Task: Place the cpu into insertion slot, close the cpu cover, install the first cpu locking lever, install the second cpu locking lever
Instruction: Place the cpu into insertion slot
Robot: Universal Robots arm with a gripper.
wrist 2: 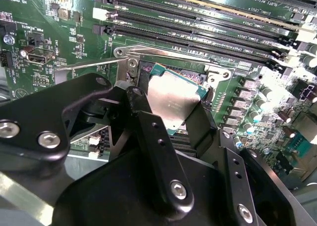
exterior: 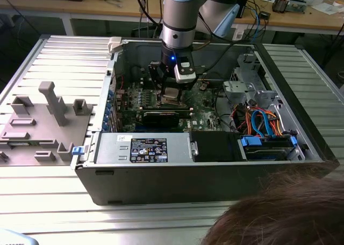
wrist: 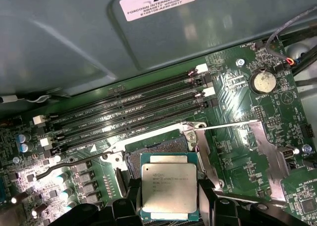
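Note:
My gripper [exterior: 171,94] hangs inside the open computer case, shut on the cpu [wrist: 168,186], a small square chip with a dull silvery top. In both wrist views the black fingers [wrist: 208,203] clamp two opposite edges of the chip [wrist 2: 173,94]. It hovers close over the open insertion slot [wrist: 158,149], partly covering it; I cannot tell whether it touches. The cpu cover [wrist: 270,156], a silvery plate, lies flipped open beside the socket. One thin wire locking lever [wrist: 64,165] stands free on one side, and another [wrist: 233,127] on the other.
Black memory slots [wrist: 124,107] run along the socket's far side. A black card [exterior: 158,116] lies just in front of the gripper in the exterior view, the power supply [exterior: 145,148] nearer still, and cables [exterior: 258,121] at the exterior view's right. A person's hair [exterior: 285,213] fills the lower right corner.

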